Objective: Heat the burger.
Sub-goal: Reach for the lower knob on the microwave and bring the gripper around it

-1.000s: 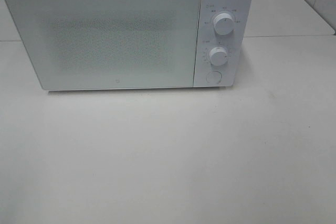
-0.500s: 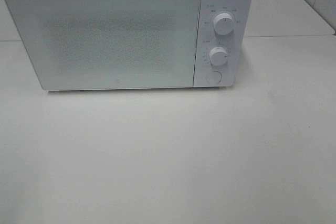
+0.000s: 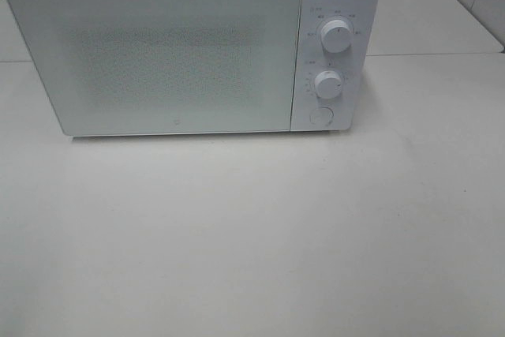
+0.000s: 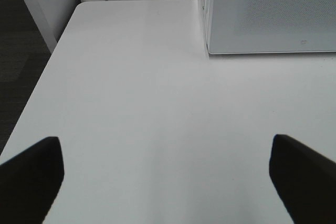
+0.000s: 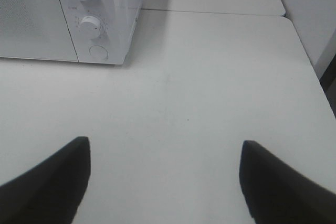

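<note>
The left gripper (image 4: 168, 182) has its two dark fingers (image 4: 31, 179) spread wide with nothing between them, only bare white table (image 3: 252, 234) below. The right gripper (image 5: 165, 182) stands the same way, its fingers (image 5: 50, 179) well apart and holding nothing. Neither arm shows in the high view, so both hang back at the near edge of the table, the left one before the microwave's door side and the right one before its control side.

Further out, a white microwave (image 3: 173, 53) sits at the back of the table with its long side facing the arms. Its door (image 3: 158, 57) is shut, and the dotted, frosted window lets nothing through. The burger shows in none of the views, so I cannot tell where it is, which way it points or how its long axis lies.

The control panel is to the right of the door. It has an upper knob (image 3: 337, 36), a lower knob (image 3: 327, 84) just under it, and a round button (image 3: 321, 115) at the bottom. Small markings ring both knobs, with a short caption above each, too small and blurred to read. A tiny logo (image 3: 174, 125) sits at the door's lower edge, also unreadable.

A seam (image 3: 434, 55) runs across the tabletop behind the microwave's right side.
</note>
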You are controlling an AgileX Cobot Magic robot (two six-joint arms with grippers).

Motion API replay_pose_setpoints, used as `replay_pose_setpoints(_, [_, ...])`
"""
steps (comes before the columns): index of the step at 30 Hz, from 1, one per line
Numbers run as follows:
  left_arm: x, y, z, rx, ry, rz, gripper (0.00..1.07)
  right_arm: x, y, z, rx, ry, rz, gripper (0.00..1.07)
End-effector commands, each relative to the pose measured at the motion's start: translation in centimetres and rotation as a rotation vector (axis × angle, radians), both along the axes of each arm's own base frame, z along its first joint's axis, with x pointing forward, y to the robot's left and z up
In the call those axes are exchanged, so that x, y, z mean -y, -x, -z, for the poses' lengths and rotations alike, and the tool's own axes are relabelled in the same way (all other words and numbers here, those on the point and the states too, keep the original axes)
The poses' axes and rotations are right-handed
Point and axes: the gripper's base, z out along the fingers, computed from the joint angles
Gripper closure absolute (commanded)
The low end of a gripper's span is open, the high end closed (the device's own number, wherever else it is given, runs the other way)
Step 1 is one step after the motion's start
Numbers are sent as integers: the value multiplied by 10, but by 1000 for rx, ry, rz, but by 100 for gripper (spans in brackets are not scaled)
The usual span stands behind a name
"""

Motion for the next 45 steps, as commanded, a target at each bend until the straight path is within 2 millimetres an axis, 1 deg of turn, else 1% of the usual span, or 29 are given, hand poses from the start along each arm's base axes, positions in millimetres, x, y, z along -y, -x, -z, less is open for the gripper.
replay_pose_setpoints(1, [1,2,0,39,10,-1,7,-2,-13,-9,43,0,0,32])
replay_pose_setpoints(2, [1,2,0,39,10,-1,7,-3,-21,-12,60,-1,-4,32])
replay_pose_setpoints(3, [1,2,0,39,10,-1,7,-3,-21,-12,60,-1,-4,32])
replay_pose_setpoints(4, [1,2,0,39,10,-1,7,-4,-29,-15,72,-1,-7,32])
replay_pose_setpoints(5, [1,2,0,39,10,-1,7,-4,-29,-15,72,-1,-7,32])
replay_pose_setpoints(6, [1,2,0,39,10,-1,7,-5,-38,-16,90,1,-12,32])
replay_pose_setpoints(8, [1,2,0,39,10,-1,7,-6,-42,-15,94,4,-15,32])
replay_pose_setpoints(9, [1,2,0,39,10,-1,7,-7,-50,-14,98,5,-18,32])
replay_pose_setpoints(11, [1,2,0,39,10,-1,7,-8,-54,-13,99,5,-20,32])
replay_pose_setpoints(13, [1,2,0,39,10,-1,7,-9,-65,-12,104,7,-25,32])
replay_pose_setpoints(14, [1,2,0,39,10,-1,7,-9,-65,-12,104,7,-25,32])
replay_pose_setpoints(17, [1,2,0,39,9,0,7,-12,-86,-5,105,7,-34,34])
replay_pose_setpoints(18, [1,2,0,39,9,0,7,-12,-86,-5,105,7,-34,34])
replay_pose_setpoints(20, [1,2,0,39,9,0,7,-14,-99,1,95,8,-39,34])
replay_pose_setpoints(23, [1,2,0,39,9,0,7,-15,-103,2,94,8,-41,34])
replay_pose_setpoints(25, [1,2,0,39,9,0,7,-17,-116,6,99,5,-47,34])
replay_pose_setpoints(26, [1,2,0,39,9,0,7,-17,-116,6,99,5,-47,34])
replay_pose_setpoints(28, [1,2,0,39,9,0,7,-19,-132,9,113,3,-53,34])
replay_pose_setpoints(29, [1,2,0,39,9,0,7,-19,-132,9,113,3,-53,34])
replay_pose_setpoints(31, [1,2,0,39,9,0,7,-21,-144,9,150,1,-61,34])
replay_pose_setpoints(33, [1,2,0,39,9,0,7,-22,-148,9,160,0,-63,34])
replay_pose_setpoints(34, [1,2,0,39,9,0,7,-23,-157,11,176,-3,-68,34])
replay_pose_setpoints(36, [1,2,0,39,9,0,7,-24,-161,12,189,-5,-70,34])
replay_pose_setpoints(37, [1,2,0,39,9,0,7,-25,-170,16,195,-7,-74,34])
replay_pose_setpoints(38, [1,2,0,39,9,0,7,-25,-170,16,195,-7,-74,34])
replay_pose_setpoints(40, [1,2,0,39,9,0,7,-27,-183,23,194,3,-83,34])
replay_pose_setpoints(41, [1,2,0,39,9,0,7,-27,-183,23,194,3,-83,34])
replay_pose_setpoints(43, [1,2,0,39,9,0,7,-29,-195,29,208,27,-96,34])
replay_pose_setpoints(45, [1,2,0,39,9,0,7,-29,-199,31,210,33,-99,34])
